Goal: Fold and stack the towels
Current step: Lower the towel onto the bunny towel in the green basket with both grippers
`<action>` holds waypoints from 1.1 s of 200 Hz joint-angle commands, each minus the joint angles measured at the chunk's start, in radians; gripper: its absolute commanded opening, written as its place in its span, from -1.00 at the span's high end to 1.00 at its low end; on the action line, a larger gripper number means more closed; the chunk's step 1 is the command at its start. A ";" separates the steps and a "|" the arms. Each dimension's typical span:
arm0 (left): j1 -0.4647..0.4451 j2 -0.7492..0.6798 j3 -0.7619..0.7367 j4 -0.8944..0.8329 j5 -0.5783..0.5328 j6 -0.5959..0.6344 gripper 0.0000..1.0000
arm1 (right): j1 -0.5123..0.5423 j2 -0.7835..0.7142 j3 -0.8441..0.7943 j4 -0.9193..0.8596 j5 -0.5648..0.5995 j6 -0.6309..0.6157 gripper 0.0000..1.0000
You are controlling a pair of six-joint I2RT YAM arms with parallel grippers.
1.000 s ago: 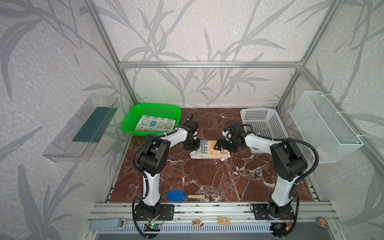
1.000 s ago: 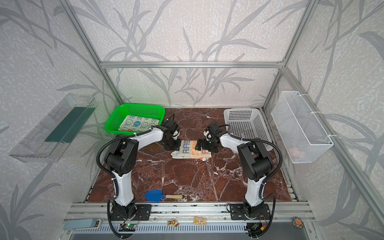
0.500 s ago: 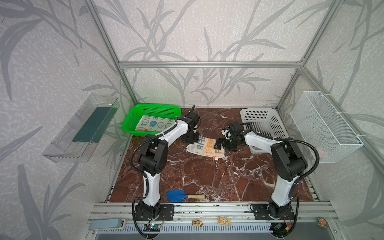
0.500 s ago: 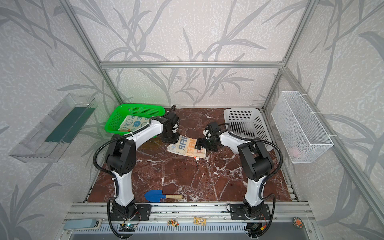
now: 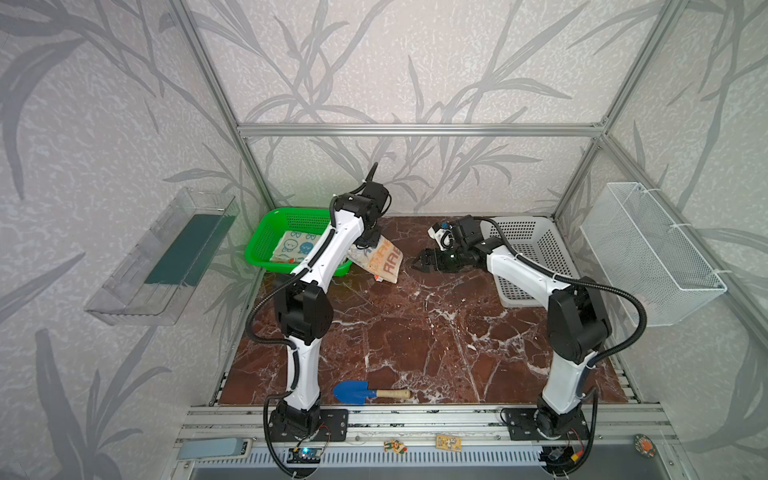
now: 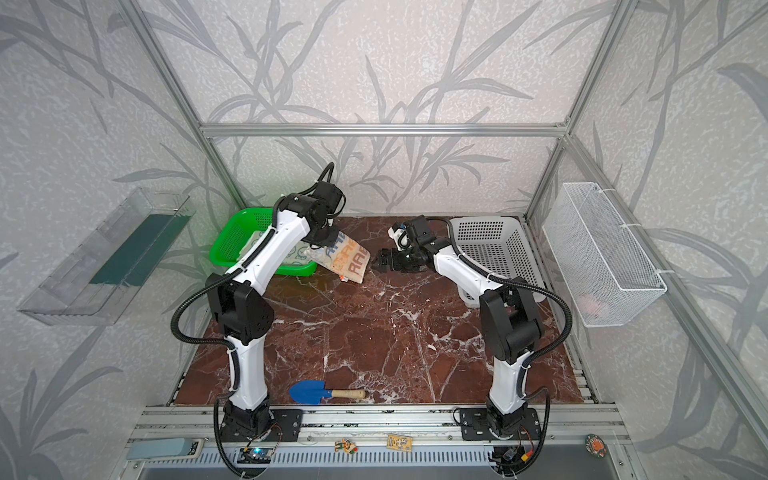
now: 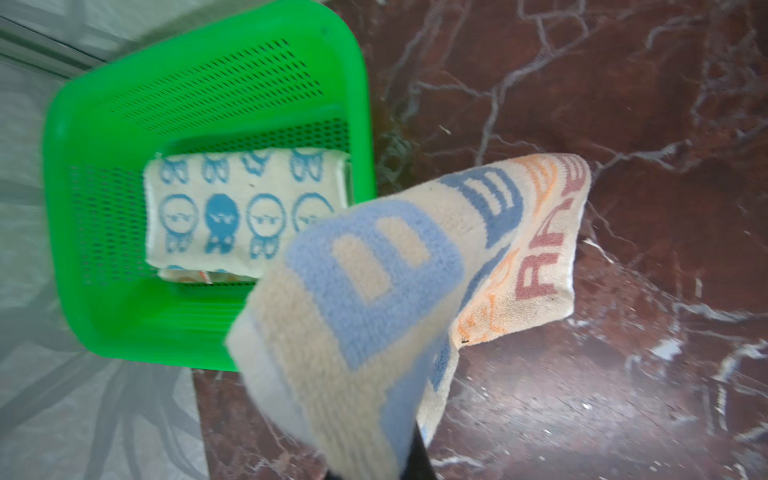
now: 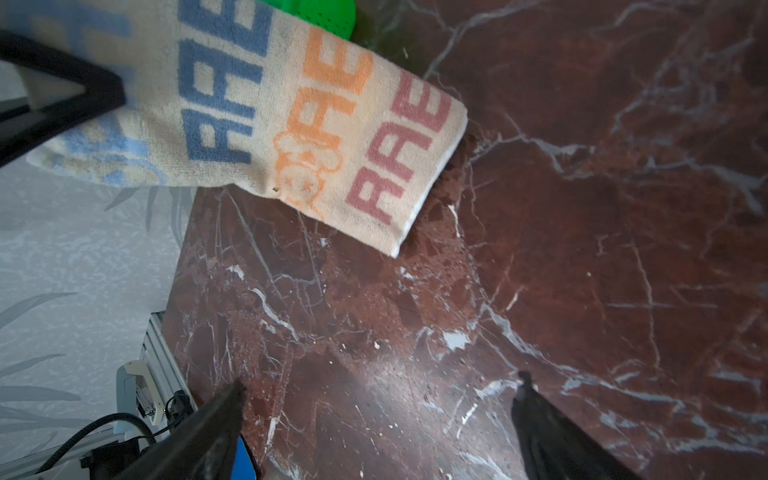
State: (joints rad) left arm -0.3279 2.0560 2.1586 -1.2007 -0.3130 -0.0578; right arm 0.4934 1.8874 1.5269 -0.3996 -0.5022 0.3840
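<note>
Currently, a folded cream terry towel with blue and orange lettering (image 5: pixel 382 262) is pinched aloft by the left gripper (image 6: pixel 326 240) near the marble tabletop's (image 5: pixel 415 332) far-left corner, seemingly for stacking on the blue-bunny towel (image 5: pixel 297 245) in the green plastic basket (image 5: pixel 291 214); the right gripper (image 5: pixel 419 262) is spread, empty.

The scene is shown evenly lit by soft, diffuse light in both top views, with faint shadows cast on the marble tabletop (image 5: pixel 415 332), while a pale sheen is caught on the stone in the right wrist view and the lettered towel (image 7: pixel 353 311) is rendered blurred close to the left wrist lens.
</note>
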 commanded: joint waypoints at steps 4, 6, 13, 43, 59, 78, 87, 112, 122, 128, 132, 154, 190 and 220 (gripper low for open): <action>0.064 0.011 0.037 -0.031 -0.115 0.118 1.00 | 0.020 0.060 0.095 -0.050 -0.021 -0.022 -0.98; 0.069 0.010 0.036 -0.027 -0.116 0.123 1.00 | 0.022 0.065 0.105 -0.054 -0.021 -0.023 -0.98; 0.091 0.006 0.032 -0.008 -0.115 0.136 1.00 | 0.028 0.085 0.142 -0.067 -0.020 -0.026 -0.98; 0.173 0.010 0.016 0.061 -0.133 0.197 1.00 | 0.060 0.160 0.290 -0.111 -0.007 -0.050 -0.98; 0.215 0.020 0.009 0.089 -0.134 0.225 1.00 | 0.077 0.197 0.358 -0.134 0.012 -0.063 -0.98; 0.251 0.017 -0.042 0.157 -0.127 0.308 1.00 | 0.089 0.238 0.419 -0.149 0.003 -0.062 -0.98; 0.263 0.012 -0.074 0.199 -0.144 0.343 1.00 | 0.094 0.255 0.435 -0.152 -0.004 -0.060 -0.98; 0.303 0.011 -0.114 0.276 -0.117 0.410 1.00 | 0.105 0.292 0.477 -0.172 -0.010 -0.064 -0.98; 0.312 0.016 -0.123 0.302 -0.109 0.433 1.00 | 0.105 0.309 0.498 -0.183 -0.009 -0.065 -0.98; 0.318 0.019 -0.123 0.311 -0.104 0.444 1.00 | 0.105 0.321 0.515 -0.193 -0.009 -0.065 -0.98; 0.321 0.024 -0.123 0.317 -0.104 0.451 1.00 | 0.107 0.330 0.527 -0.201 -0.010 -0.066 -0.98; 0.335 0.041 -0.124 0.355 -0.109 0.488 1.00 | 0.108 0.372 0.599 -0.237 -0.014 -0.065 -0.98; 0.361 0.078 -0.142 0.424 -0.082 0.545 1.00 | 0.114 0.407 0.644 -0.247 -0.013 -0.052 -0.98; 0.368 0.117 -0.126 0.429 -0.115 0.554 1.00 | 0.116 0.414 0.639 -0.232 -0.029 -0.040 -0.98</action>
State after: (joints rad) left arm 0.0277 2.1372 2.0247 -0.7982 -0.4099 0.4450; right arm 0.6033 2.2795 2.1326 -0.6178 -0.5079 0.3359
